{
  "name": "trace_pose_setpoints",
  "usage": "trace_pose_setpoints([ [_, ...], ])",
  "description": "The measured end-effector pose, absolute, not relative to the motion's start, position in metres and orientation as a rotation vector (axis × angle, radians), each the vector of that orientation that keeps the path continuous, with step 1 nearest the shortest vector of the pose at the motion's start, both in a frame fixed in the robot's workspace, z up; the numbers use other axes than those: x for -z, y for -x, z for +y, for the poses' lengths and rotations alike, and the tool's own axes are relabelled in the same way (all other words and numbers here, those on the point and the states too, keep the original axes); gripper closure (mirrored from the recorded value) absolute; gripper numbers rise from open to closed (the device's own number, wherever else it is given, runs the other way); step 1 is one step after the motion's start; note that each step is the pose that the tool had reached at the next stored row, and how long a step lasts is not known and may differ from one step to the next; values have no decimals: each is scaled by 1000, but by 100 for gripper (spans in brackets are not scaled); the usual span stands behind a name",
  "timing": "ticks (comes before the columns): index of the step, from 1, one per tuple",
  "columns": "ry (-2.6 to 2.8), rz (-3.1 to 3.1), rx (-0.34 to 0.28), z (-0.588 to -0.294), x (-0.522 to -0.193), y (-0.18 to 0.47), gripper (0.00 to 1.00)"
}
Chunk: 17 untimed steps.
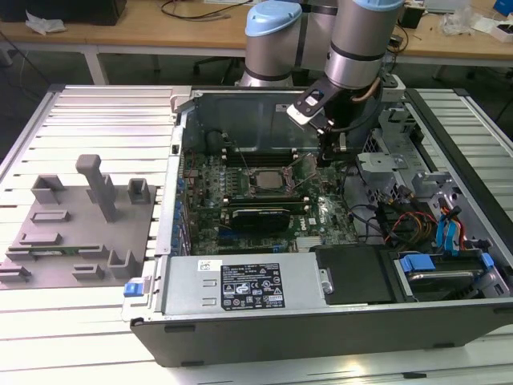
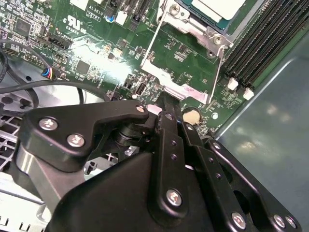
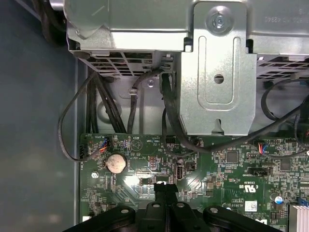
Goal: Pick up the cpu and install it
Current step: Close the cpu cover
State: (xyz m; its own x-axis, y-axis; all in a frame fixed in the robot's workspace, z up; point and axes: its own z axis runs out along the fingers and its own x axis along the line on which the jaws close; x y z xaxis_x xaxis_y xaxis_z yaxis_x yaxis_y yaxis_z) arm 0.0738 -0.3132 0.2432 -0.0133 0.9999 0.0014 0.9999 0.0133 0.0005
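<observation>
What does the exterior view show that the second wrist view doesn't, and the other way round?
Exterior view: the whole open computer case, its power supply, and grey fixture blocks beside it on the exterior view's left. Second wrist view: a close look at the coin battery. Both: the green motherboard, the cpu lying in its socket, and the end effector.

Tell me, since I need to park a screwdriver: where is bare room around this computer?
Bare: the slatted table behind the grey fixture plate, and its strip at the exterior view's right of the computer case. Crowded: the motherboard under the gripper, and the cabled drive bay.
</observation>
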Motion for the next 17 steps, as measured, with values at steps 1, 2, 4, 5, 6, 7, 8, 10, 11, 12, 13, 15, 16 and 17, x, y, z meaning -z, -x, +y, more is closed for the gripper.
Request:
trace_pose_setpoints([
  [1,2206,-2236,2,-313,-243,-74,89],
  [2,2206,-2236,2,-313,-243,-73,89],
  [4,2206,-2236,2,-313,-243,-72,89],
  [5,2206,-2236,2,-313,-243,-70,89],
  [6,2206,-2236,2,-313,-243,-69,89],
  [7,2206,-2236,2,-313,-243,-68,89],
  [8,2206,-2236,2,-313,-243,-66,89],
  [10,2206,-2236,2,-313,-243,-64,89],
  [11,2206,-2236,2,-313,-243,-62,89],
  [12,2206,-2236,2,-313,-243,-61,89],
  [13,2206,-2236,2,-313,-243,-59,89],
  [15,2207,-2236,3,-313,-243,-57,89],
  [16,2207,-2237,4,-313,-243,-55,89],
  [17,2208,-2237,6,-313,-243,-52,89],
])
